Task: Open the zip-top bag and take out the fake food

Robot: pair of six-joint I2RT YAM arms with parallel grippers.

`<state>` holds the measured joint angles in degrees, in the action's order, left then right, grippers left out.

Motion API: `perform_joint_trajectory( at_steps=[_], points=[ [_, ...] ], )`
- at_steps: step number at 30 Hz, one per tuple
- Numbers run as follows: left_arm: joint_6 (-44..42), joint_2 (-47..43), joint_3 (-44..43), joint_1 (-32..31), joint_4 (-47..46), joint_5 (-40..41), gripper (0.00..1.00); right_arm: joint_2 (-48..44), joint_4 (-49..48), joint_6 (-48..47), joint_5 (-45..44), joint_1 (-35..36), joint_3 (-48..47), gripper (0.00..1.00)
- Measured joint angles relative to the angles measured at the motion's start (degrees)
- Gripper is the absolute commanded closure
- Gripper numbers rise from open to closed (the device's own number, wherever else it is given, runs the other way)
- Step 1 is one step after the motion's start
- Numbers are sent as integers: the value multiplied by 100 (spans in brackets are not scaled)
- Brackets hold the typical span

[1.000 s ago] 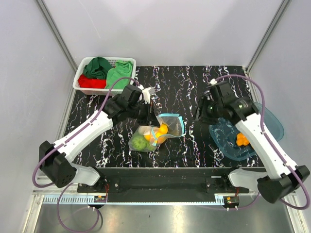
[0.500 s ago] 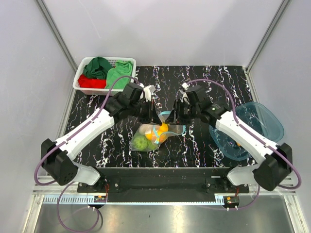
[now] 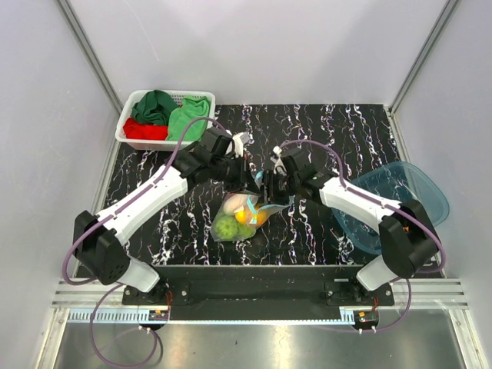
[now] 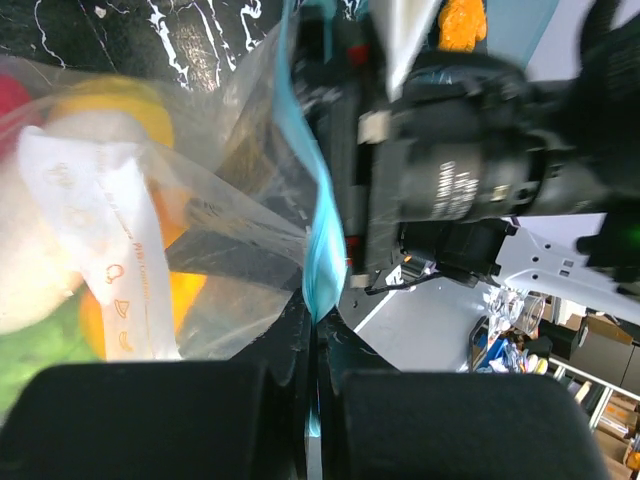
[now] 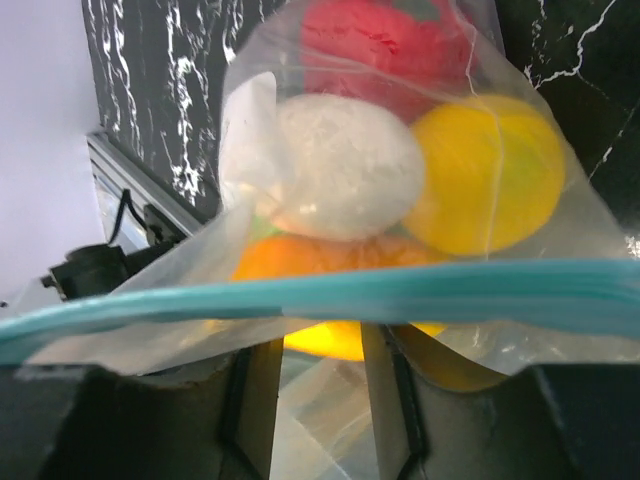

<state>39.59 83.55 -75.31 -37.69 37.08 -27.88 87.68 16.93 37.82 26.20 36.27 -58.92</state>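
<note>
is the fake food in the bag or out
Mostly in, with one orange piece out in the blue bin: the right wrist view shows red, white, yellow and orange fake food behind the clear plastic of the zip-top bag.

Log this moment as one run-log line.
stage: removing fake food | left gripper: shut on zip-top bag at zip strip | right gripper: open at bag mouth | fake food: one orange piece in blue bin, rest inside bag

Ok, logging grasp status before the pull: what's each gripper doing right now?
Left gripper: shut on the zip-top bag, pinching its blue strip.
Right gripper: open, both fingers at the bag's mouth.
</note>
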Motion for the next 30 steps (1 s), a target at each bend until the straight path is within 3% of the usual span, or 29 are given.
perform_joint_trajectory(
  at_steps=[8,14,19,30],
  points=[
    [94,302,-129,-33,-33,-13,100,63,-525,-400,345,0,599,26],
    [140,352,-129,-122,76,-28,100,63,-1143,-581,782,-15,1067,16],
    [157,356,-118,-208,96,-20,100,203,-1554,-348,1086,-33,1276,1],
    [326,382,282,-466,-120,-15,100,461,-3060,247,1843,-2,2227,0]
  ],
)
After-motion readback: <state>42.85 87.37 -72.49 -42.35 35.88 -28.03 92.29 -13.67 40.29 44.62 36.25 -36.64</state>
